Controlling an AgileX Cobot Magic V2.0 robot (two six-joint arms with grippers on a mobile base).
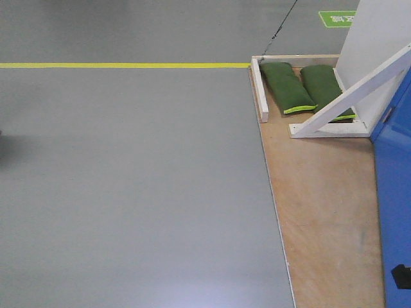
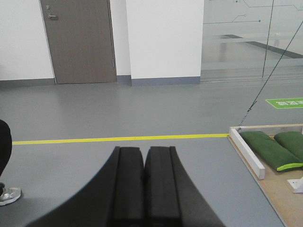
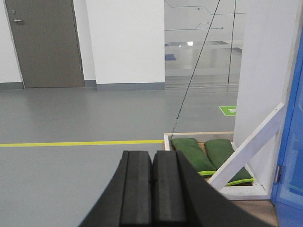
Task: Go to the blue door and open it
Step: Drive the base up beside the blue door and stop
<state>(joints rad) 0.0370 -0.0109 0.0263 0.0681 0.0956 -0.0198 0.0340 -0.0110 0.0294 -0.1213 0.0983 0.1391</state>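
The blue door (image 1: 393,192) shows only as a glossy blue strip along the right edge of the front view, standing on a plywood base (image 1: 321,212). The same blue door (image 3: 291,156) fills the right edge of the right wrist view, with a small silver hinge on its side. Its black handle shows at the bottom right of the front view. My left gripper (image 2: 144,153) is shut with nothing in it, held over grey floor. My right gripper (image 3: 152,158) is also shut and empty, left of the door.
A white wall panel (image 1: 379,45) with a diagonal brace (image 1: 353,96) stands beside the door. Two green sandbags (image 1: 286,86) lie on the base at its foot. A yellow floor line (image 1: 122,65) crosses the grey floor. A grey room door (image 2: 78,40) is far back.
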